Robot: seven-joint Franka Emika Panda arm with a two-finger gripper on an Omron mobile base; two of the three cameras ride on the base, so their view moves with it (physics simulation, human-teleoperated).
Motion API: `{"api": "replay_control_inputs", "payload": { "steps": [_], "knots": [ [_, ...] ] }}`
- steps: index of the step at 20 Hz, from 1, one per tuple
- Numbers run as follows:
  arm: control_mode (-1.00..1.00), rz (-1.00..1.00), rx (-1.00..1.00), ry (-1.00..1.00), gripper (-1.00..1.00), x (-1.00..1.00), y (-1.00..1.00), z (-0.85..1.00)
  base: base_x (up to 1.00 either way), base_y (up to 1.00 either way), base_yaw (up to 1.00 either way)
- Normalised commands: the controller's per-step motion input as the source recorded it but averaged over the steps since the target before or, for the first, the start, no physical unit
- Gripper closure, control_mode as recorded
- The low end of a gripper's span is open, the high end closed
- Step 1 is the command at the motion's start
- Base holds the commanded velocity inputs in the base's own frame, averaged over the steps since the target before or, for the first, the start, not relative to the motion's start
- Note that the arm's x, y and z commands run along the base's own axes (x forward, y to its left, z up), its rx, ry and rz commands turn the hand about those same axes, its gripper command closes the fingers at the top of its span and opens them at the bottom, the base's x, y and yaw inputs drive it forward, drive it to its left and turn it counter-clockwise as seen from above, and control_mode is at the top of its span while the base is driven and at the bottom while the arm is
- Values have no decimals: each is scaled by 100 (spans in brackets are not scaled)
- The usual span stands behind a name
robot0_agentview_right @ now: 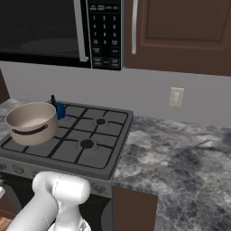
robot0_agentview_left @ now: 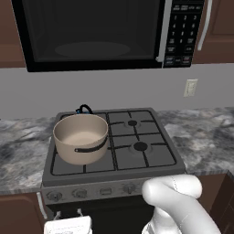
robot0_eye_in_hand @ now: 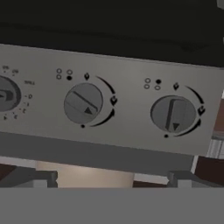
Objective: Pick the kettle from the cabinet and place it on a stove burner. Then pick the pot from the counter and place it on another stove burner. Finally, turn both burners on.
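Note:
The beige pot [robot0_agentview_left: 81, 138] [robot0_agentview_right: 31, 122] stands on the stove's front-left burner. Right behind it, on the rear-left burner, sits the small blue kettle [robot0_agentview_left: 84, 109] [robot0_agentview_right: 60, 109], mostly hidden by the pot. The two right burners [robot0_agentview_left: 140, 146] [robot0_agentview_right: 86, 144] are bare. My gripper [robot0_agentview_left: 68, 214] [robot0_eye_in_hand: 113, 179] is low in front of the stove's control panel, open, with nothing between its fingers. In the hand view two round grey knobs face me: one [robot0_eye_in_hand: 83, 103] has its bar slanted, the other [robot0_eye_in_hand: 173, 114] has its bar upright. The cabinet [robot0_agentview_right: 180, 31] door is shut.
A black microwave [robot0_agentview_left: 91, 32] hangs over the stove. Grey stone counter [robot0_agentview_left: 205, 132] [robot0_agentview_right: 180, 153] runs on both sides of the stove. A wall socket [robot0_agentview_right: 176, 97] sits on the backsplash. Part of a third knob [robot0_eye_in_hand: 6, 94] shows at the hand view's left edge.

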Motion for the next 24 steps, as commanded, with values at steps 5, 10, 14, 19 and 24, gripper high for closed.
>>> {"api": "replay_control_inputs", "payload": {
  "steps": [5,10,14,19,24],
  "knots": [
    [-100,0,0,0,-100,18,9,17,0,0,0],
    [-100,0,0,4,-100,20,7,11,0,0,0],
    [-100,0,0,8,-100,24,3,3,0,0,0],
    [-100,0,0,8,-100,31,12,0,0,0,0],
    [-100,0,0,3,-100,21,26,-3,0,0,0]
  ]
}}
